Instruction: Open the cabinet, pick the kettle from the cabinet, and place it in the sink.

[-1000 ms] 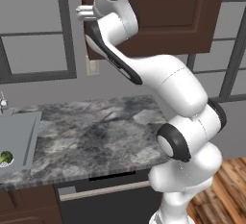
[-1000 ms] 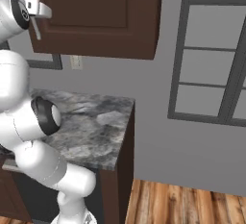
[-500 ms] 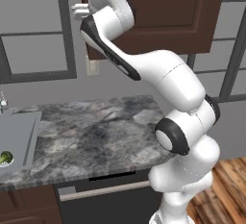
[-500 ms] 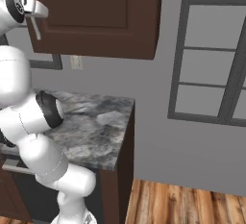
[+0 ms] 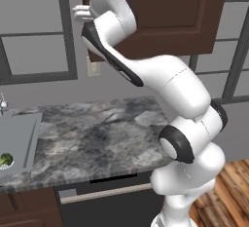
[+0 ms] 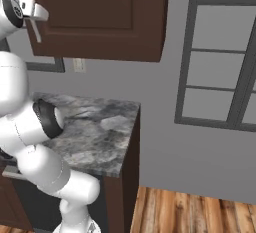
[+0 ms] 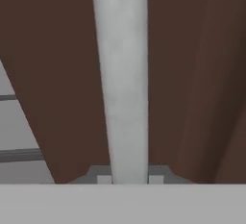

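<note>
The dark brown cabinet (image 5: 165, 16) hangs on the wall above the counter, and its door is slightly open. My gripper (image 5: 78, 12) is raised to the door's left edge. In the hand view the long silver bar handle (image 7: 120, 74) runs straight down between the two finger tips, and the gripper (image 7: 127, 179) is shut on it. From the right, the hand (image 6: 31, 11) sits at the same edge of the door. The grey sink (image 5: 17, 138) lies at the far left of the counter. The kettle is hidden.
A small green broccoli piece (image 5: 5, 160) lies in the sink. The grey marbled counter (image 5: 97, 133) runs below the arm, ending at its right edge (image 6: 132, 127). Dark-framed windows (image 6: 220, 67) flank the cabinet. Wooden floor (image 6: 190, 212) lies to the right.
The fingers have closed onto the cabinet's bar handle. The upper arm has shifted slightly left toward the door's edge; the door has started to open slightly.
</note>
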{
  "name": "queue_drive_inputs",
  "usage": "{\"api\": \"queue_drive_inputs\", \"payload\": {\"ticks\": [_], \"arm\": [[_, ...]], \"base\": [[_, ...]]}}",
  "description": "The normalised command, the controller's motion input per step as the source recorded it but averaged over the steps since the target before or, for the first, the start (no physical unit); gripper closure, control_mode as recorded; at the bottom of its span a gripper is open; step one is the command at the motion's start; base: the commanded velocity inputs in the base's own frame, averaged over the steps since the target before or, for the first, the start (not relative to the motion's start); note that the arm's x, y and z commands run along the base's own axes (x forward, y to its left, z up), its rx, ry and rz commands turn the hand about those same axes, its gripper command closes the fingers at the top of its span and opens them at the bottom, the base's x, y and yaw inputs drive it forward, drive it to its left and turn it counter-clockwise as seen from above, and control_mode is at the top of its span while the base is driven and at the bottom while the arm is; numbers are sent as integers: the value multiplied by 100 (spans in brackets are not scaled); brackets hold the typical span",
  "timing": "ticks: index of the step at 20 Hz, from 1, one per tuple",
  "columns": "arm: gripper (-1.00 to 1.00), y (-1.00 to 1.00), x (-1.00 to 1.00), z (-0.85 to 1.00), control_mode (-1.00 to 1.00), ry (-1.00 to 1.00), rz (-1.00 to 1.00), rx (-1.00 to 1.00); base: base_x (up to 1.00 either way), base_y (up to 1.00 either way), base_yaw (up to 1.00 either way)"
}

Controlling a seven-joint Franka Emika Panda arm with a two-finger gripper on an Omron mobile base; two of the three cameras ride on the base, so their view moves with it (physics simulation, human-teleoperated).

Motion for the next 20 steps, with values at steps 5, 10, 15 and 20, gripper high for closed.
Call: {"api": "queue_drive_inputs", "payload": {"ticks": [5, 10, 15, 20], "arm": [[100, -6, -52, -24, -100, -14, 15, 12], [100, -20, -66, -7, -100, -5, 20, 15], [100, -26, -65, -1, -100, 1, 27, 11], [100, -31, -62, 0, -100, 0, 33, 8]], "base": [[0, 0, 0], [0, 0, 0], [0, 0, 0], [0, 0, 0]]}}
